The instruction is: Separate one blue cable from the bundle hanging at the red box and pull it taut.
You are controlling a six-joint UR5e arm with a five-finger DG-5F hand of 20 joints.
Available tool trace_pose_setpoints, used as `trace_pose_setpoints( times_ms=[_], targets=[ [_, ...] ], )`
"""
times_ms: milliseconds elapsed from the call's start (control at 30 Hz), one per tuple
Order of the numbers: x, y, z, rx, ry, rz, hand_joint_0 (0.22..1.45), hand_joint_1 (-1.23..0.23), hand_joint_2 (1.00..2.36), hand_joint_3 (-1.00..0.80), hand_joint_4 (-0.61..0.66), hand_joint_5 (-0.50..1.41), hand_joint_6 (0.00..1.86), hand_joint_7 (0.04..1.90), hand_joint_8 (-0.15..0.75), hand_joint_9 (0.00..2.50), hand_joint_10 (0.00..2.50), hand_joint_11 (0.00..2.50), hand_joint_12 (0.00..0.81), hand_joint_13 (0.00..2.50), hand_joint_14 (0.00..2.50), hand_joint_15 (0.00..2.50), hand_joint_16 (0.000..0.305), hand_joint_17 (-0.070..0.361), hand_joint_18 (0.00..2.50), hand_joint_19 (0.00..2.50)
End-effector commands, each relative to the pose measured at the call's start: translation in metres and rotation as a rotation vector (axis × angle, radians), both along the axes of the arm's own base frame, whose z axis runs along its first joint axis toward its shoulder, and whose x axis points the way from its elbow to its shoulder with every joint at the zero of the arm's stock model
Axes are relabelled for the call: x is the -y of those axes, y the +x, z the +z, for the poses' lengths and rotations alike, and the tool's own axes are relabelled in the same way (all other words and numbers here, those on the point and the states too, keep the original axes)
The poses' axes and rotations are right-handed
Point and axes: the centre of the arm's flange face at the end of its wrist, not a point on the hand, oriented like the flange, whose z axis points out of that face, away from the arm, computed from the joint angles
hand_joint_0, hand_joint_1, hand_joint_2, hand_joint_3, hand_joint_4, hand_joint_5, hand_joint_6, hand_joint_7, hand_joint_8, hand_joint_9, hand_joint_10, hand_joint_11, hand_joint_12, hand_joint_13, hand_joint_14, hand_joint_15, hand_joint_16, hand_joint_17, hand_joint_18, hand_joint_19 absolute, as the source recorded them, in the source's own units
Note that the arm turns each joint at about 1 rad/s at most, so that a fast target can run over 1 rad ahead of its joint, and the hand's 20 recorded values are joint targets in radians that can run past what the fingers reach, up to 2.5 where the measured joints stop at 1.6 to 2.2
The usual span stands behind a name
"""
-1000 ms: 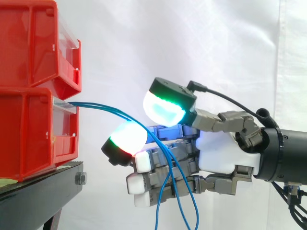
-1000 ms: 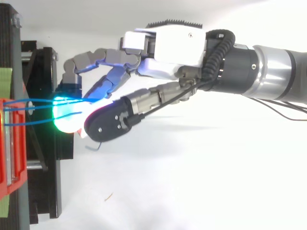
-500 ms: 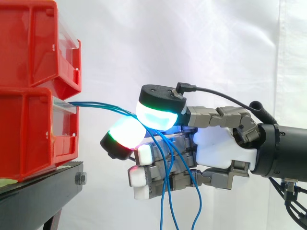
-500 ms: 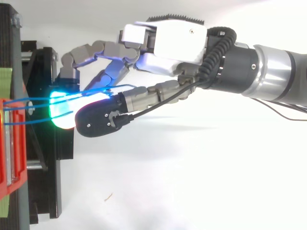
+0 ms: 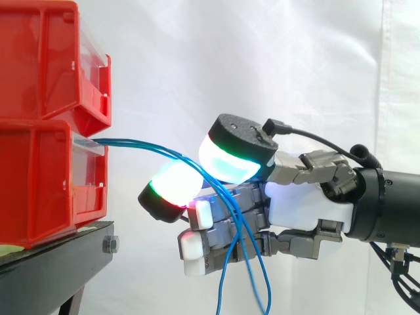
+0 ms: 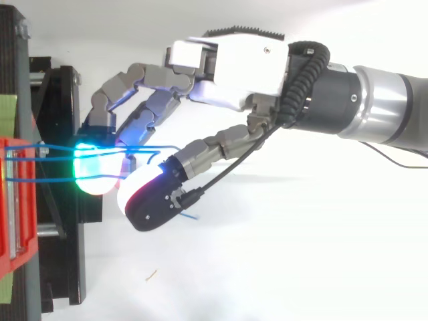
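Several thin blue cables (image 5: 141, 146) leave the front of the lower red box (image 5: 46, 184) and run right to my hand (image 5: 302, 210). There they bend down and hang in loops in front of the lower fingers. In the top view the cables (image 6: 47, 150) lie across a green-glowing fingertip (image 6: 93, 175). The thumb's pad (image 6: 150, 197) stands off to the side, apart from that fingertip and from the cables. The hand (image 6: 234, 60) is open, its fingers loosely bent with nothing pinched between them. I cannot tell any one cable apart from the others.
A second red bin (image 5: 52, 59) sits on top of the lower one. Both stand on a black stand (image 5: 59, 256) at the left. A white curtain hangs behind. The arm comes in from the right.
The thumb's pad has swung away from the green-glowing fingertip, widening the gap. The cables stay draped across the fingers, with their hanging loops shifted slightly.
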Motion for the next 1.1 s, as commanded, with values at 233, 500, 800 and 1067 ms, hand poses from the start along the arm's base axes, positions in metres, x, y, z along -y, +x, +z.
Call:
trace_pose_setpoints(
  times_ms=[233, 500, 800, 1067],
  targets=[
    [-0.003, -0.011, 0.025, -0.054, -0.03, -0.001, 0.56, -0.57, 1.0, -0.5, 0.16, -0.14, 0.86, 0.95, 0.31, 1.09, 0.02, 0.78, 0.3, 0.98, 0.02, 0.42, 0.027, 0.061, 0.78, 0.35],
    [-0.008, -0.013, 0.029, -0.063, -0.046, 0.002, 0.6, -0.57, 1.01, -0.27, 0.17, -0.15, 0.88, 1.01, 0.344, 1.11, 0.02, 0.84, 0.341, 1.01, 0.01, 0.43, 0.035, 0.078, 0.83, 0.33],
    [-0.006, -0.013, 0.029, -0.064, -0.05, -0.033, 0.66, -0.86, 1.01, -0.33, 0.1, -0.19, 0.95, 0.97, 0.326, 1.07, 0.02, 1.1, 0.325, 0.98, 0.02, 0.5, 0.032, 0.072, 0.83, 0.37],
    [-0.009, -0.012, 0.027, -0.068, -0.057, -0.038, 0.72, -0.95, 1.0, -0.5, 0.12, -0.18, 0.96, 0.93, 0.321, 1.09, 0.02, 1.12, 0.323, 1.0, 0.02, 0.52, 0.032, 0.072, 0.89, 0.36]
  ],
)
